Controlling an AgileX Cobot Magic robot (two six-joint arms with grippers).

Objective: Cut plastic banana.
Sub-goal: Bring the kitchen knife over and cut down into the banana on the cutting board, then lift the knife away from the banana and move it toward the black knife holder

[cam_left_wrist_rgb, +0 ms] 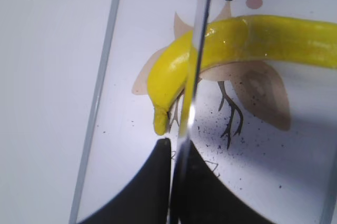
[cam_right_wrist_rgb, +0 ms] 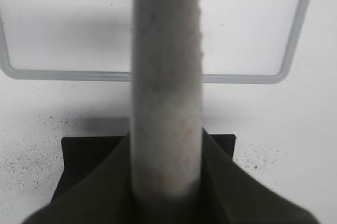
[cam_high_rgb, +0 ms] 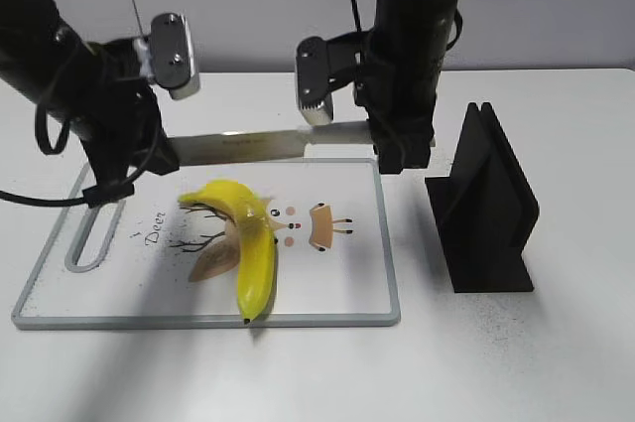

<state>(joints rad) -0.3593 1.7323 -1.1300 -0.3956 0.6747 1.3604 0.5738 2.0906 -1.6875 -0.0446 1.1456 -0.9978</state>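
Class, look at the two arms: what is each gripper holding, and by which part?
Both hold one knife, horizontal above the cutting board. The right gripper grips its handle end; the left gripper pinches the blade end. The plastic banana lies unheld.

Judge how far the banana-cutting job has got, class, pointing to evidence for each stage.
Done: the knife is out of the black holder. In hand: both grippers grip it, left gripper and right gripper, above the cutting board. Left: the plastic banana lies whole, uncut.

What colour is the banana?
Bright yellow, with a small dark tip; the plastic banana shows best in the exterior view.
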